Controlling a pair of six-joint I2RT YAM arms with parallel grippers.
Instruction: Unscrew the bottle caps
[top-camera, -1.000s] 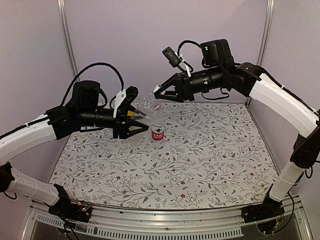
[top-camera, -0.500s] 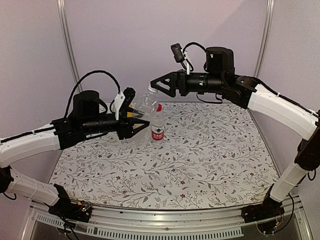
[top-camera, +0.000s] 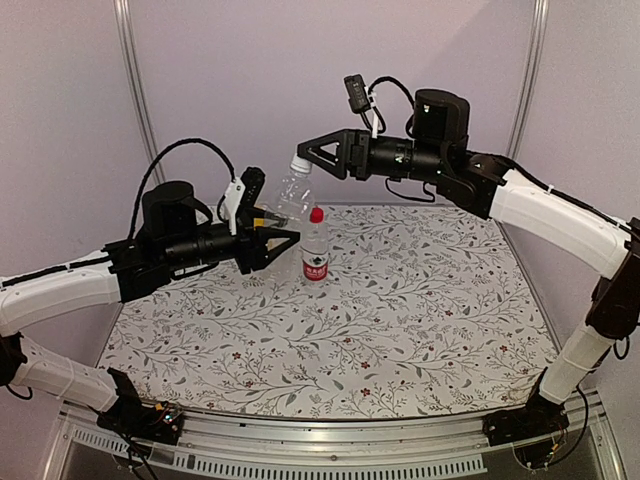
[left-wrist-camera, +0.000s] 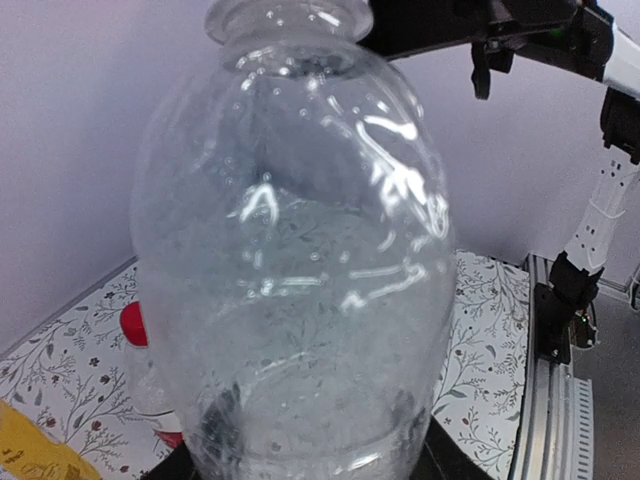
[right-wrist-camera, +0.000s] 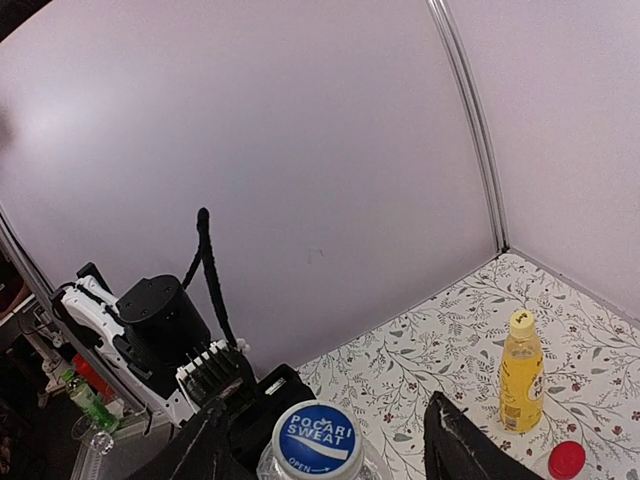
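Observation:
My left gripper (top-camera: 278, 234) is shut on the lower body of the clear unlabelled bottle (top-camera: 288, 198), holding it tilted above the mat. This bottle (left-wrist-camera: 290, 250) fills the left wrist view. Its blue-white cap (right-wrist-camera: 318, 438) sits between the fingers (right-wrist-camera: 455, 445) of my right gripper (top-camera: 308, 156), which is open and apart from the cap on both sides. The red-labelled bottle (top-camera: 315, 256) stands on the mat with its red cap (top-camera: 317, 214) on. The yellow bottle (right-wrist-camera: 522, 372) stands upright with its yellow cap (right-wrist-camera: 522, 321) on. It is hidden in the top view.
The floral mat (top-camera: 400, 320) covers the table. Lilac walls with metal corner posts (top-camera: 135, 90) close the back and sides. The red cap (right-wrist-camera: 567, 458) lies close to the yellow bottle in the right wrist view.
The right gripper rose, swung left to the clear bottle's cap and opened. The left gripper tipped the bottle more upright.

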